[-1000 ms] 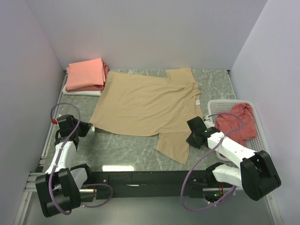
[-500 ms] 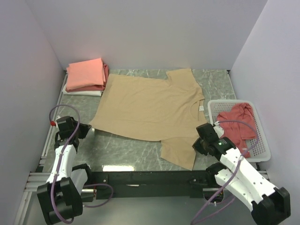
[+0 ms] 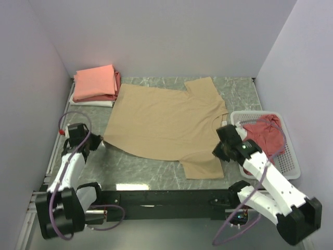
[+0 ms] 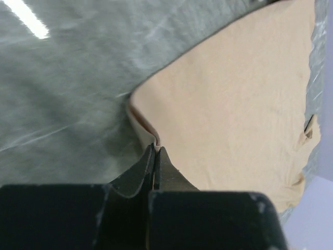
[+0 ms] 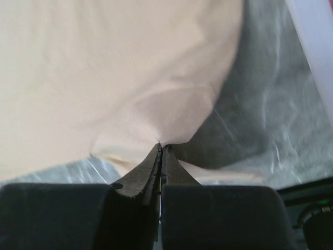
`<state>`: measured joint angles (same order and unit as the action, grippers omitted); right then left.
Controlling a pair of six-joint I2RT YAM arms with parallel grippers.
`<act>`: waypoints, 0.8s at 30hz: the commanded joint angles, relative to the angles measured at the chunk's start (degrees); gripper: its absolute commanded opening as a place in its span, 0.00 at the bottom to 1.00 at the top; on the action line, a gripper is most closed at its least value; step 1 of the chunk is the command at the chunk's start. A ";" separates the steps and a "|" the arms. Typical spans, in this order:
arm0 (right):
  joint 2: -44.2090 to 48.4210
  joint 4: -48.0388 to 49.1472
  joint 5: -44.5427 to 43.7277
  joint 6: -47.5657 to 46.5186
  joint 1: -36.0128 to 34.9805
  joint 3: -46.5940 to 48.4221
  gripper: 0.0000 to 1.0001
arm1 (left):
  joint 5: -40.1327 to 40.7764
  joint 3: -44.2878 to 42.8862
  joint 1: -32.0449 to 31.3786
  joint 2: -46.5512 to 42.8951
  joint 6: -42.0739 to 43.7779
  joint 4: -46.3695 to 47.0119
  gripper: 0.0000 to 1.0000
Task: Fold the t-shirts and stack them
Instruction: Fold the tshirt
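Grey-green marbled desk, smooth and glossy, with a bright strip of glare by the front edge.

Across its middle, one tan t-shirt:
- soft matte cotton, short-sleeved, spread mostly flat
- hem toward the left edge, collar toward the right edge
- one sleeve up at the back edge, the other down near the front edge

At the right edge, a white slatted plastic basket, rectangular, with a dusty red t-shirt crumpled loosely inside.

In the back left corner, a neat square-cornered pile, well apart from the basket:
- salmon-pink t-shirt on top
- a sliver of red t-shirt beneath it
- white t-shirt at the bottom

Left tool, black, clamped tight on the tan t-shirt's hem corner nearest the front left of the desk. From the left wrist, slim dark fingers pressed together with a thin folded ridge of tan cloth nipped between the tips, and bare marbled surface just beside it.

Right tool, black on a white arm, just beside the basket, likewise closed on the tan t-shirt by the near sleeve. From the right wrist, tapered fingers meeting on a small peak of cloth, with the fabric drawn up off the desk and soft creases fanning out from the pinch.
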<state>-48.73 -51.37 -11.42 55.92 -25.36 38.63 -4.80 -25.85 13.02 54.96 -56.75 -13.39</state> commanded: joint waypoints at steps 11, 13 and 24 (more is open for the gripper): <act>-24.92 13.14 -3.44 -11.36 6.81 16.82 0.00 | 8.31 -18.53 -7.83 20.78 -5.12 4.77 0.01; -27.20 14.19 -2.65 -11.89 7.61 17.88 0.00 | 8.40 -20.12 -7.92 22.38 -5.47 4.95 0.01; -33.80 16.13 0.87 -13.73 12.79 23.59 0.00 | 9.81 -26.88 -8.80 30.29 -6.53 4.51 0.01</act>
<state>-82.30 -37.19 -10.96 43.38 -14.06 59.29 3.05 -49.06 4.45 84.49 -62.52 -10.13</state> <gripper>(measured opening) 0.008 0.014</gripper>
